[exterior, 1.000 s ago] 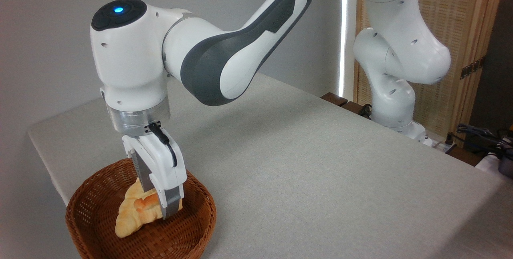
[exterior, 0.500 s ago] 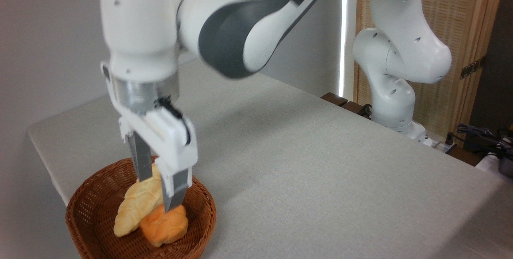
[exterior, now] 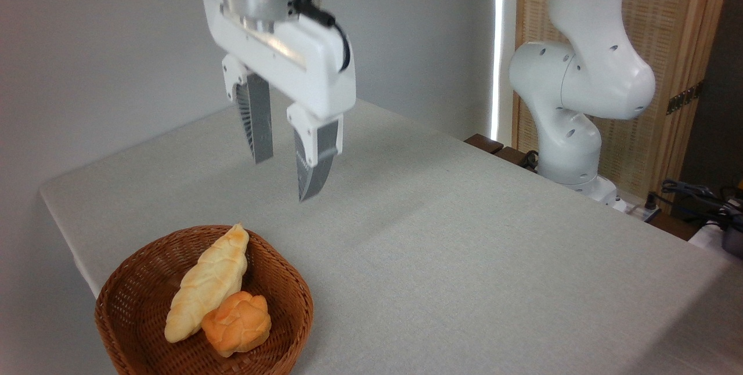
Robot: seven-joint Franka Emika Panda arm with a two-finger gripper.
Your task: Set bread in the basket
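And I'm up and clear: my white two-finger gripper (exterior: 287, 175) has risen well above the round reddish-brown wicker basket (exterior: 130, 282), where a second ago it was down inside, closed around the bun. The grey ribbed fingers (exterior: 256, 119) now hang spread apart with nothing between them, released. The small orange-brown bun with the knotted top (exterior: 237, 321) lies in the basket, at the near side, touching the lower end of the long pale-yellow braided loaf (exterior: 208, 282) that rests slantwise along the basket floor. The bun sits below the rim and looks settled, so I judge the drop good and the task done bar the retreat. The grey cloth-covered surface (exterior: 464, 259) beside the basket is bare, so no other bread waits out there.
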